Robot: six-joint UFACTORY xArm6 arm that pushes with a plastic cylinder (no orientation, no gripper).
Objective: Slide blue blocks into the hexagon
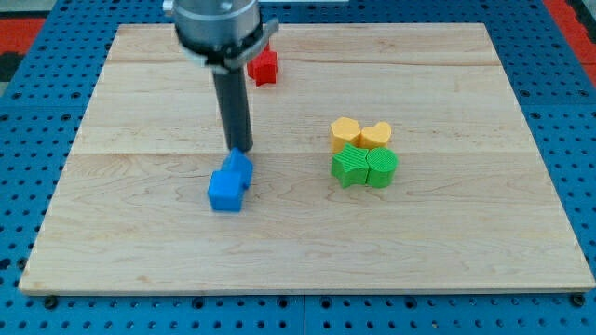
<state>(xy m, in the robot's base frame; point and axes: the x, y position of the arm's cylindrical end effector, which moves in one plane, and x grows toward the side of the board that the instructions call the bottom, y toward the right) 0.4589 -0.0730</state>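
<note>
We lose the arm's housing (218,26) off the view's top, so only its lower part shows. It also covers part of the red block (264,66), and we can't call that one's shape. The two blue blocks (230,182) run together, so where one ends is anyone's guess. The board's (466,242) bottom corners are in view.

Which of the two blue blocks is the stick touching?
My tip meets the upper blue block, the smaller-looking one nearer the view's top. The other blue block sits just below it, toward the view's bottom-left.
</note>
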